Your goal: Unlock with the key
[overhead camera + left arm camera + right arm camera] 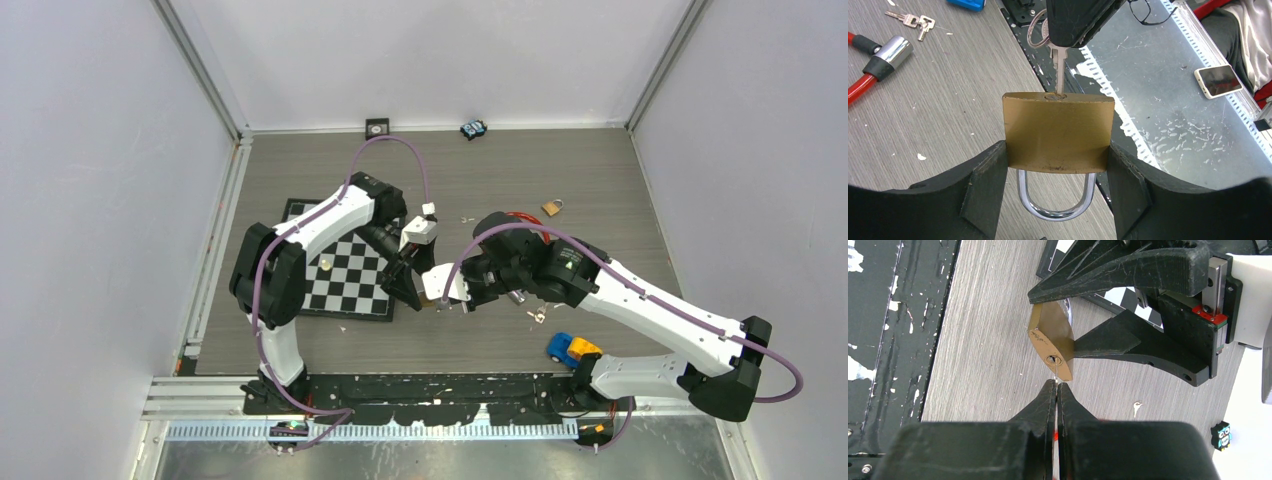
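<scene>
Over the grey table (480,180), left pincer (1058,155) clamps the padlock (1058,125), right pincer (1056,386) pinches the key (1059,65).

White L arm (335,215) & R arm (660,310), black joints (270,278), purple cables (392,140), matte-black jaws w/ screws

Brass-gold padlock (1058,132), bright silver shackle (1055,207), matte black fingers (983,185) on the left tool (1058,162). The key (1060,70) is silver, and the right tool (1056,388) gripping it is black. The tabletop (480,170) is grey with a fine wood-grain pattern. On it are a black-and-white chequered board (350,280), a red cable (855,90) capped in black and chrome, a blue-and-yellow toy truck (571,349) and a smaller brass padlock (551,208). The left arm (320,225) and right arm (660,310) are white with black joints and purple cables (400,145). A small owl figure (1220,435) is teal and black.
</scene>
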